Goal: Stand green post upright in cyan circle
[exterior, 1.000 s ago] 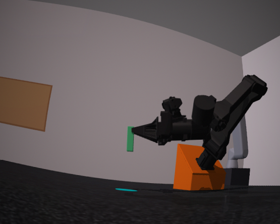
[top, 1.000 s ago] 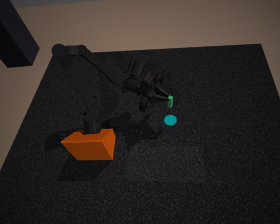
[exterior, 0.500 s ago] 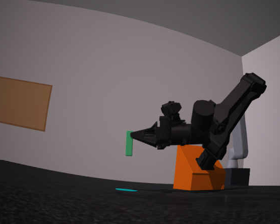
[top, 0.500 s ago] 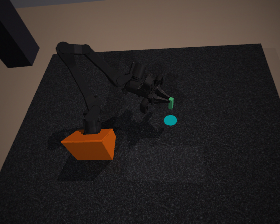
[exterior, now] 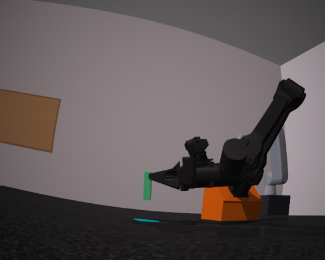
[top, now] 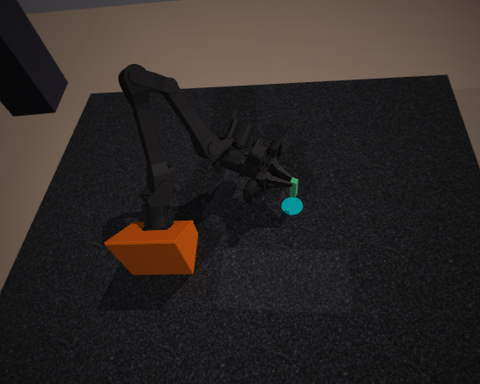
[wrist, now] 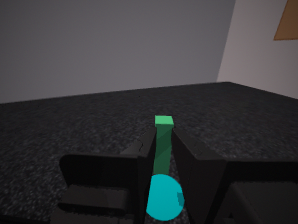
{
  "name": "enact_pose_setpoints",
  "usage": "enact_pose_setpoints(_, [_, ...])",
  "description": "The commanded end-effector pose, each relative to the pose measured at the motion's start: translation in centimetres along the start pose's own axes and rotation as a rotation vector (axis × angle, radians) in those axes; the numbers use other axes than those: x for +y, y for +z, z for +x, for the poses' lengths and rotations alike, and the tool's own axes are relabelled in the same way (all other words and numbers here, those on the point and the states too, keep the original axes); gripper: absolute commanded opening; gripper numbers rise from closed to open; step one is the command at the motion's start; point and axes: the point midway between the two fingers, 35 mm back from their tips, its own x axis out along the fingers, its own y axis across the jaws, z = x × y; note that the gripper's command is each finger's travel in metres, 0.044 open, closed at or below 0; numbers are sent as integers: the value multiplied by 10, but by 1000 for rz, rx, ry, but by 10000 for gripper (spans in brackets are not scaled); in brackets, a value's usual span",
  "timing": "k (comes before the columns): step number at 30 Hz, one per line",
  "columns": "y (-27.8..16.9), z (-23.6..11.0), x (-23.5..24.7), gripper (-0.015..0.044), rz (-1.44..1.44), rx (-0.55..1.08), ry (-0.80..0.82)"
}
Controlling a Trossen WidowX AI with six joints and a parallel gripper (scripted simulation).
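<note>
My gripper (top: 289,180) (exterior: 149,176) (wrist: 163,130) is shut on the green post (top: 293,188) (exterior: 147,186) (wrist: 162,145), gripping it near its top end. The post hangs upright in the air, its lower end a little above the floor. The cyan circle (top: 292,206) (exterior: 146,220) (wrist: 164,197) lies flat on the dark floor right below the post. In the wrist view the post stands between the two black fingers with the circle under it.
The arm's orange base block (top: 154,248) (exterior: 229,205) stands to the left of the circle. A dark block (top: 16,65) hangs at the top left. A grey-white stand (exterior: 277,167) is behind the base, and a brown panel (exterior: 22,120) is on the wall.
</note>
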Motion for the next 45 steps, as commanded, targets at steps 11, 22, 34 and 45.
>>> enact_pose_setpoints(11, [-36,0,-5,22,1,-4,0])
enact_pose_setpoints(22, [-49,1,-5,22,-3,1,1])
enact_pose_setpoints(34, [-49,1,-5,206,-3,1,1])
enact_pose_setpoints(45, [-42,2,-4,400,-2,2,0])
